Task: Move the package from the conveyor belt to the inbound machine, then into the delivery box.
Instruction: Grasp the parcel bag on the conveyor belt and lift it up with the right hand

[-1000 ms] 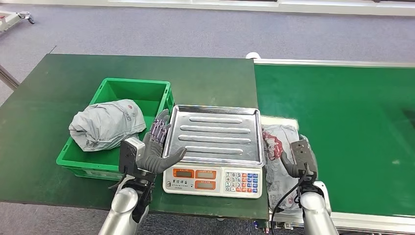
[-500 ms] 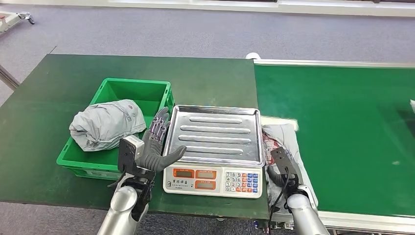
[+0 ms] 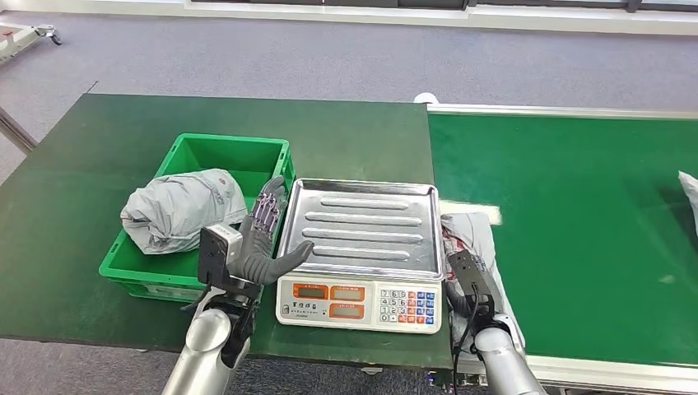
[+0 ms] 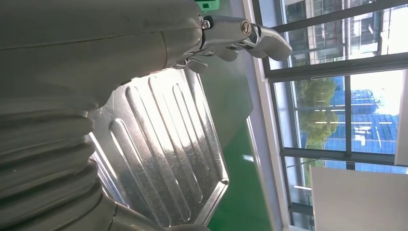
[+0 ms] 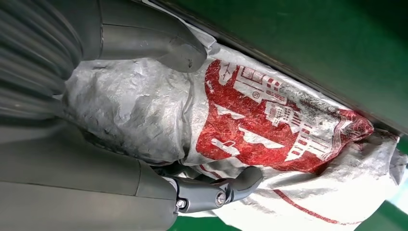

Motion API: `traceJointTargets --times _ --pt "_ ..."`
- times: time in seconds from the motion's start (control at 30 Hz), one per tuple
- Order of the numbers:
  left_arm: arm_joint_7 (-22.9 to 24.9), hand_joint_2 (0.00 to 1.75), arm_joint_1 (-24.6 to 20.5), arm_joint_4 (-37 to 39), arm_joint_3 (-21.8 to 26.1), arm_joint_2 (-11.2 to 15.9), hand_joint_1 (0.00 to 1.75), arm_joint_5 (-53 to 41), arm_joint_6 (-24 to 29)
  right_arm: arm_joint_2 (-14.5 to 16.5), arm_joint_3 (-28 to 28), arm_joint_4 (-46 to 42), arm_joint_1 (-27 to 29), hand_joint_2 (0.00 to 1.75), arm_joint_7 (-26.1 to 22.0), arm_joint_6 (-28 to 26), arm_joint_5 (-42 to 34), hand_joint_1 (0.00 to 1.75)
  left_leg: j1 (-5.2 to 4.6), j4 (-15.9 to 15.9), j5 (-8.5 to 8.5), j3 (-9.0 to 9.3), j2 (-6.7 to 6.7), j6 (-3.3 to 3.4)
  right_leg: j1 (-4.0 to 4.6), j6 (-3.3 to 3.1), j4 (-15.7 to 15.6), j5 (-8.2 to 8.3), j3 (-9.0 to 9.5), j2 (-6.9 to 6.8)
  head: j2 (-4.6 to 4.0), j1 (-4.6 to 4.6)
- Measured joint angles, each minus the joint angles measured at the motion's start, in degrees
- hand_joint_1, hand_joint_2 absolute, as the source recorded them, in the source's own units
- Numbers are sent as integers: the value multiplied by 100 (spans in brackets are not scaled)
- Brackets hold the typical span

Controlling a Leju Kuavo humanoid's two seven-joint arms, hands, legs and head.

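Lying lengthwise along the scale's side, package, right hand fingers gripping it, left hand fingers spread.

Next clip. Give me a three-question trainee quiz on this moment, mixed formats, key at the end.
1. True or false: the scale tray is bare.
2. Which hand is on the package at the belt edge? A) left hand B) right hand
3. Fill in: a grey package already lies in the green ____.

Key: 1 true; 2 B; 3 bin.
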Motion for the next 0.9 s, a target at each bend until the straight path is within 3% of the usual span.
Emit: traceJointTargets --times 0.03,0.07,0.3,0.6,0.9 --pt "2 175 -7 7 0 0 0 0 0 6 0 14 14 175 1 -51 27 146 0 0 -3 8 0 2 0 1 -1 -4 8 0 0 0" --pt "5 175 -14 14 0 0 0 0 0 15 0 25 30 175 6 -117 68 175 0 0 -7 15 0 3 1 3 -2 -8 15 -1 0 0" --pt "104 175 51 -72 20 0 0 -15 2 107 93 -381 390 175 342 -801 650 175 0 1 -24 37 -12 11 0 8 -5 -25 52 -14 0 1" --pt "86 175 332 -251 81 2 0 -81 1 147 251 -2027 1466 175 531 -840 820 175 1 0 -58 35 -17 -4 1 -1 -6 -61 47 -13 0 0" --pt "6 175 427 -269 128 0 0 -128 0 147 291 -3080 2056 175 263 -992 589 175 1 0 -75 21 -18 -3 0 -1 -4 -79 34 -13 0 1"
